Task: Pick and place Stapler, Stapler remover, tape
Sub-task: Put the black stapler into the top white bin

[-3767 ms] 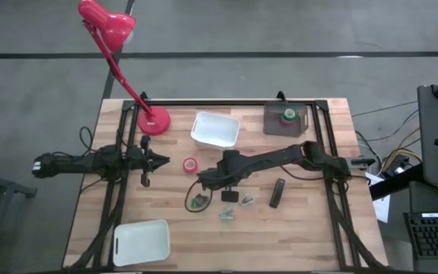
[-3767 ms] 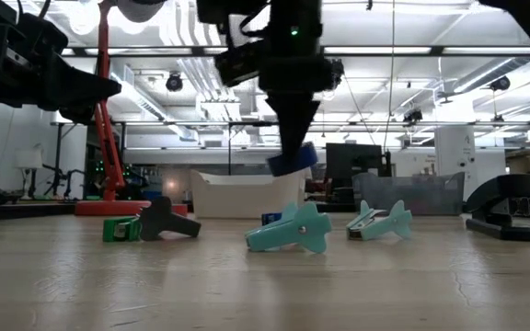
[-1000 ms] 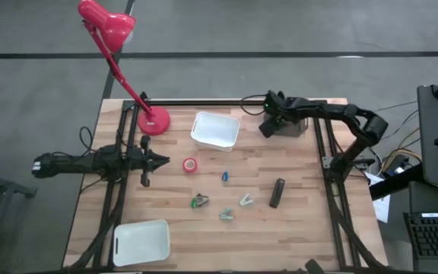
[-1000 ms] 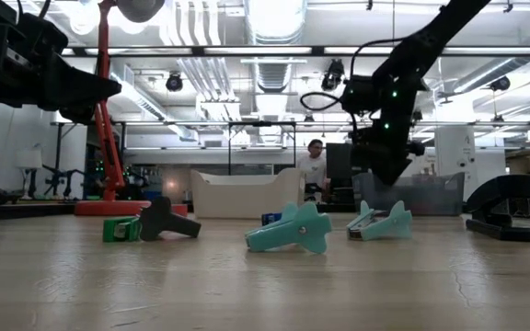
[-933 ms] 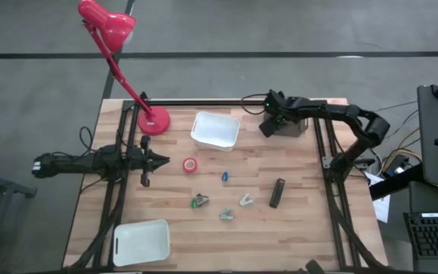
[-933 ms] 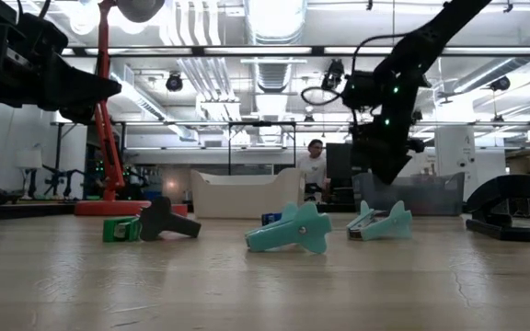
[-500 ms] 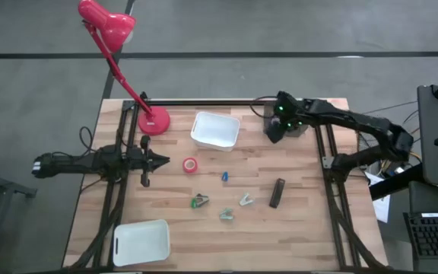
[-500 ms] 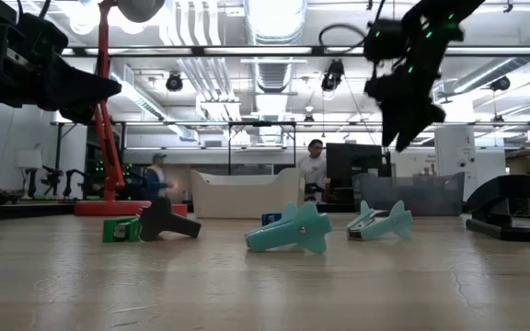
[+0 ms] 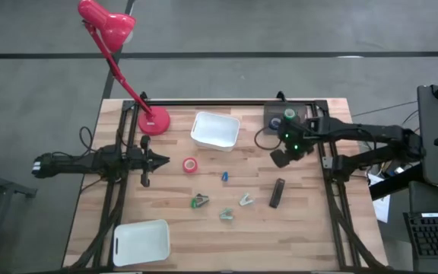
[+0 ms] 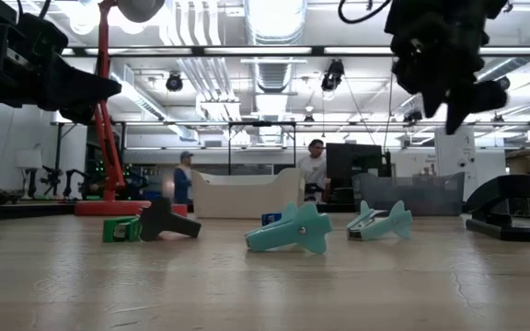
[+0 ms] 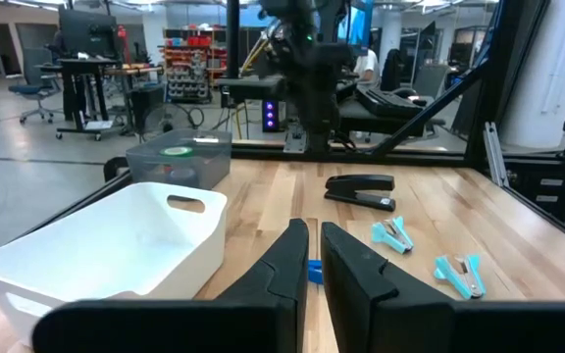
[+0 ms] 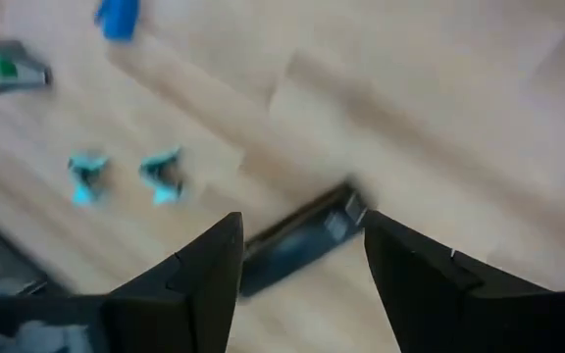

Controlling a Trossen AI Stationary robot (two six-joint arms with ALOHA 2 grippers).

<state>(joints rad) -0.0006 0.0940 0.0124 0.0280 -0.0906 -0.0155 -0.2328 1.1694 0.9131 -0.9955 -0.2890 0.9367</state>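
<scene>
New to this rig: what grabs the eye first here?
The tall red desk lamp at the table's far left corner stands out first. Next, the right gripper hangs open above the slim dark oblong stapler, with green lights glowing on its wrist. Small teal staple removers lie scattered mid-table, beside a white rectangular plastic bin.

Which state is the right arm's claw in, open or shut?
Open. In the right wrist view the right claw has its fingers spread wide, with the stapler on the table between them, ungripped.
</scene>
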